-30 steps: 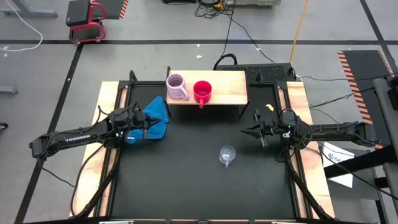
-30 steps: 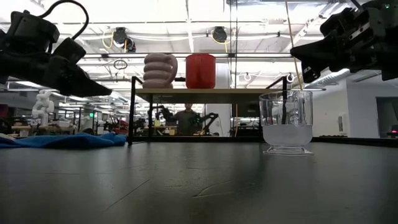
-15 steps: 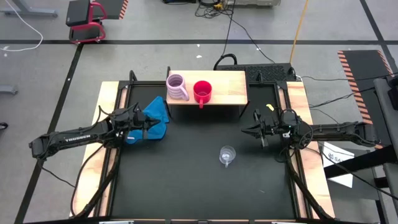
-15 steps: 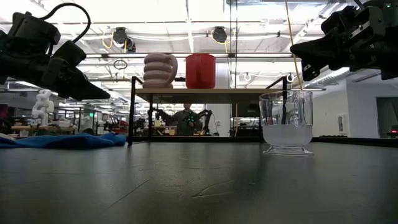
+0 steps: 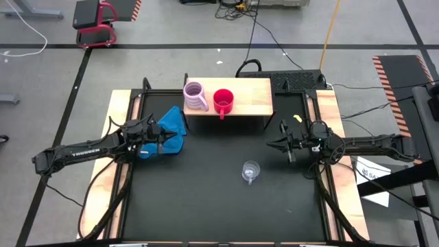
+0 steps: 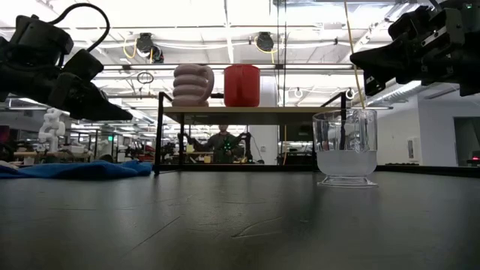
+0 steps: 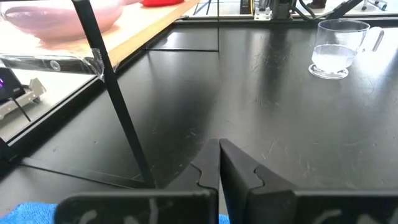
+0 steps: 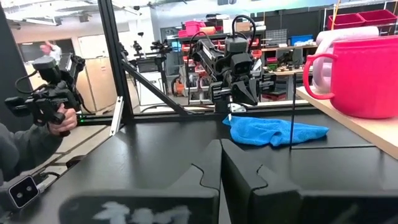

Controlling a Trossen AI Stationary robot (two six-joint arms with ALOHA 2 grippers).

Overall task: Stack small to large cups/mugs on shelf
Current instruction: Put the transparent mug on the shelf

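The ribbed lilac-pink mug (image 5: 195, 96) and the red mug (image 5: 223, 101) stand side by side on the light-wood shelf (image 5: 252, 96) at the table's far side. The clear glass cup (image 5: 250, 171) stands upright on the black table top, nearer the near edge, and also appears in the low view (image 6: 345, 146). My left gripper (image 5: 177, 142) hovers shut over the table's left part, above the edge of a blue cloth. My right gripper (image 5: 269, 145) hovers shut right of the shelf's front, beyond the glass cup. Both sit raised in the low view.
A crumpled blue cloth (image 5: 170, 129) lies on the table left of the shelf. The shelf's dark legs (image 7: 118, 112) stand in front of my left gripper. Pale wooden rails (image 5: 116, 110) run along both table sides. A person (image 8: 31, 130) stands beyond the table.
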